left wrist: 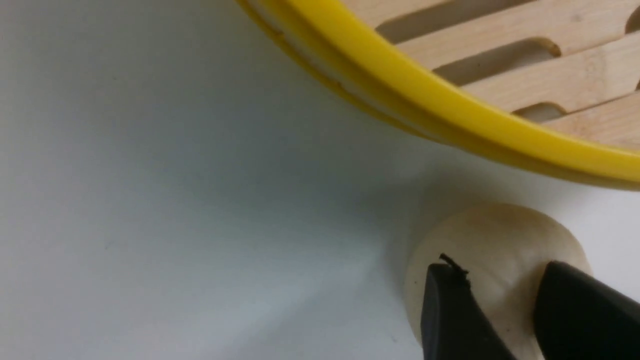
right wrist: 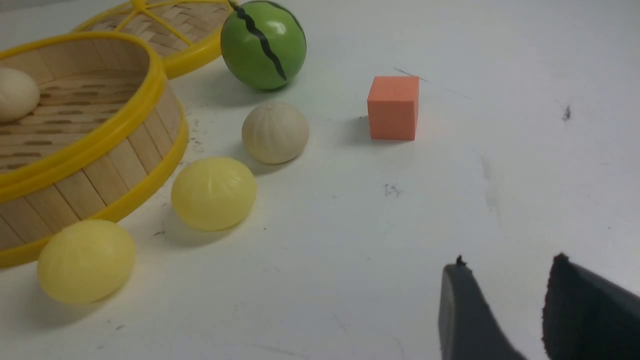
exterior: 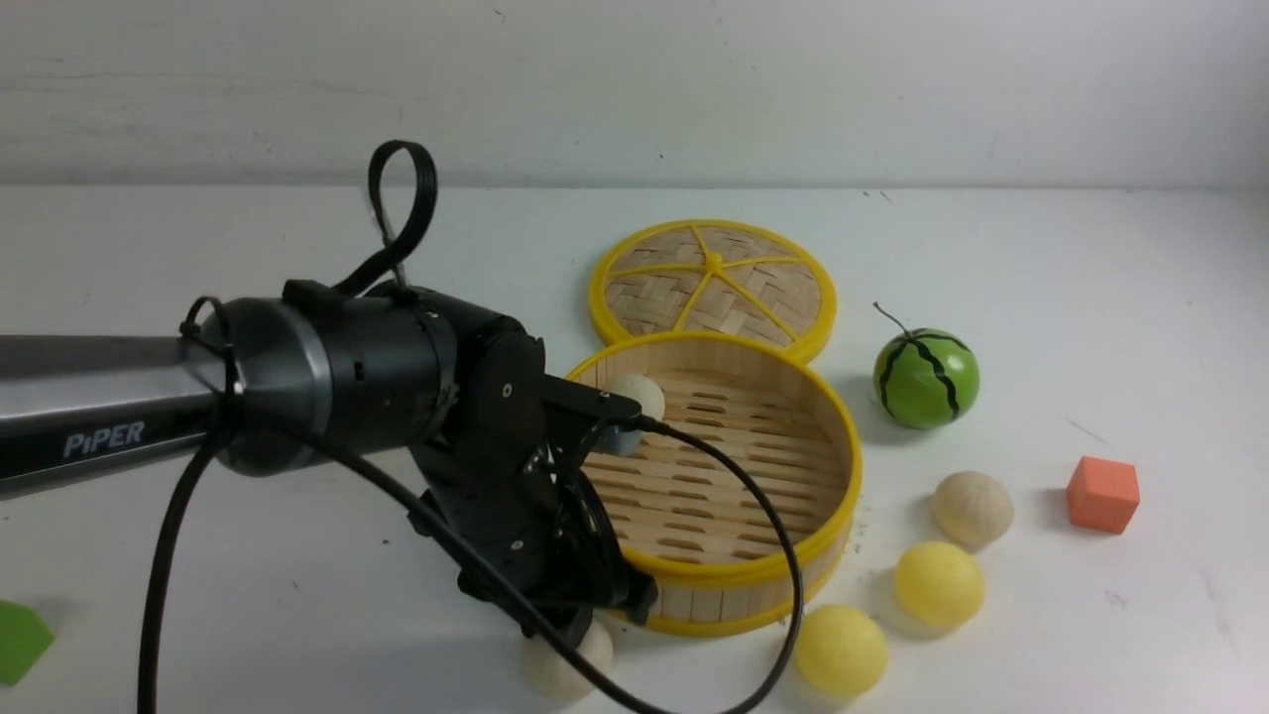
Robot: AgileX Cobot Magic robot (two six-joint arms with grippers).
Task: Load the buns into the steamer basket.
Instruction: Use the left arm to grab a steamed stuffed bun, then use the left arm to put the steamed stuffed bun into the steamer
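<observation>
The steamer basket [exterior: 753, 570] stands mid-table with one off-white bun [exterior: 639, 392] inside at its far left. Another off-white bun [left wrist: 500, 235] lies on the table just outside the basket's near-left rim. My left gripper [left wrist: 500, 267] hangs right over it, fingers apart and above its top, not closed on it. To the right of the basket lie a pleated off-white bun [exterior: 972, 508] and two yellow buns [exterior: 940, 583] [exterior: 841, 650]. My right gripper [right wrist: 509, 262] is open and empty over bare table, well away from them; it is out of the front view.
The woven lid [exterior: 712, 288] lies flat behind the basket. A green watermelon ball [exterior: 925, 377] and an orange cube [exterior: 1102, 494] sit to the right. A green piece [exterior: 20, 640] is at the near-left edge. The left arm's cable [exterior: 773, 555] drapes across the basket.
</observation>
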